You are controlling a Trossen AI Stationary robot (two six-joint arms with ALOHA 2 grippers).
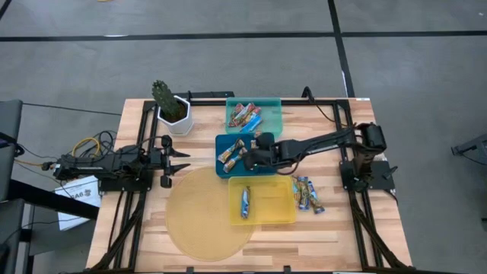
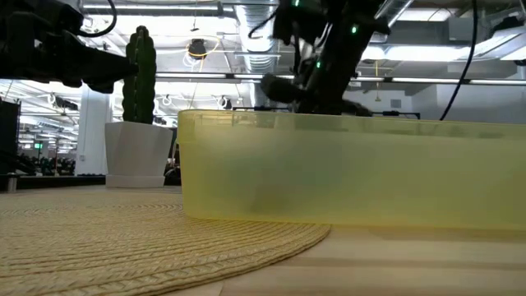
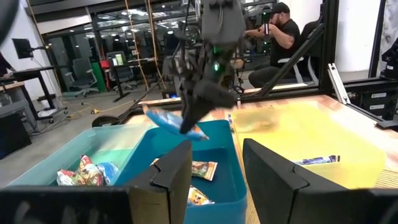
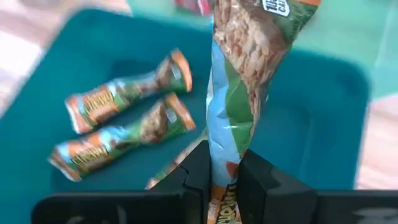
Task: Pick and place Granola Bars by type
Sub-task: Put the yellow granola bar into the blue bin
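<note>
My right gripper reaches in from the right and hangs over the blue tray, shut on one granola bar with a blue, green and tan wrapper. Several tan-brown bars lie on the blue tray's floor. Red-multicolour bars lie in the teal tray. One blue-white bar lies in the yellow tray. Two or three more bars lie loose on the table to the right of the yellow tray. My left gripper waits open at the table's left, fingers pointing toward the trays. My right gripper pinches the granola bar by one end of its wrapper between its two fingers. The bar runs crosswise to the fingers. In the left wrist view the bar is lifted clear above the blue tray, tilted.
A cactus in a white pot stands at the far left of the trays. A round woven mat lies in front of the left arm, partly under the yellow tray. People and office furniture show beyond the table's edge.
</note>
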